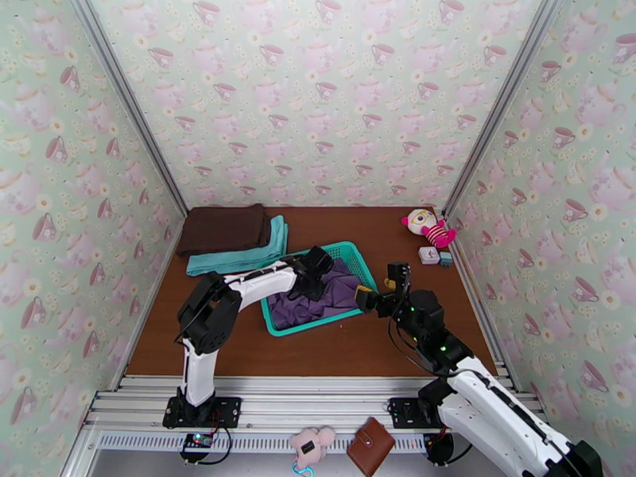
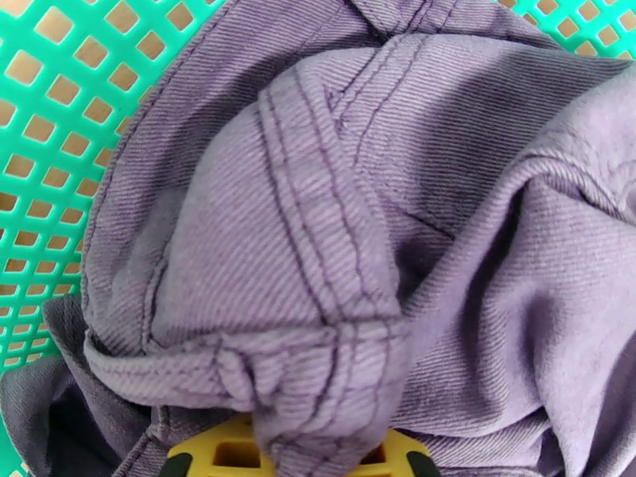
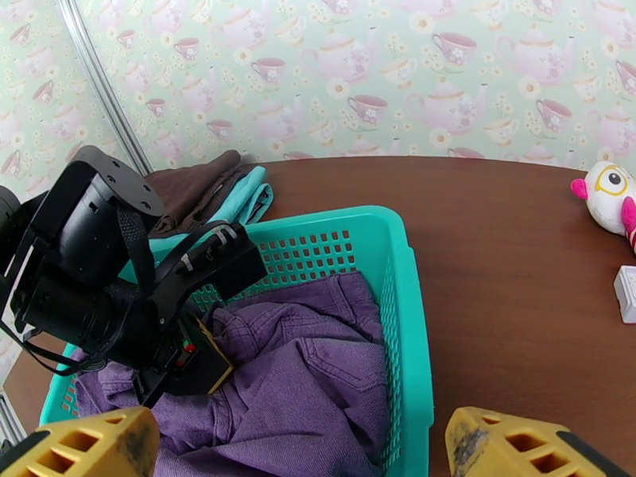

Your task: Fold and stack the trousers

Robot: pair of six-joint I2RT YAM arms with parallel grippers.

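Observation:
The purple trousers (image 1: pixel 327 302) lie crumpled in the teal mesh basket (image 1: pixel 350 251) at mid-table. My left gripper (image 1: pixel 312 273) reaches down into the basket. In the left wrist view its yellow fingertips (image 2: pixel 215 453) pinch a bunched, seamed fold of the trousers (image 2: pixel 318 232) over the basket's mesh (image 2: pixel 48 113). The right wrist view has the left gripper (image 3: pixel 203 367) pressed into the trousers (image 3: pixel 318 391) inside the basket (image 3: pixel 407 312). My right gripper (image 1: pixel 381 286) hovers just right of the basket, and its yellow fingers (image 3: pixel 95 447) stand wide open with nothing between them.
A dark brown folded garment (image 1: pixel 225 228) lies on a teal folded garment (image 1: pixel 248 256) at the back left. A plush toy (image 1: pixel 428 226) and small blocks (image 1: pixel 430 255) sit at the back right. Patterned walls close in three sides. A pink plush (image 1: pixel 312 445) and brown wallet (image 1: pixel 370 445) rest by the arm bases.

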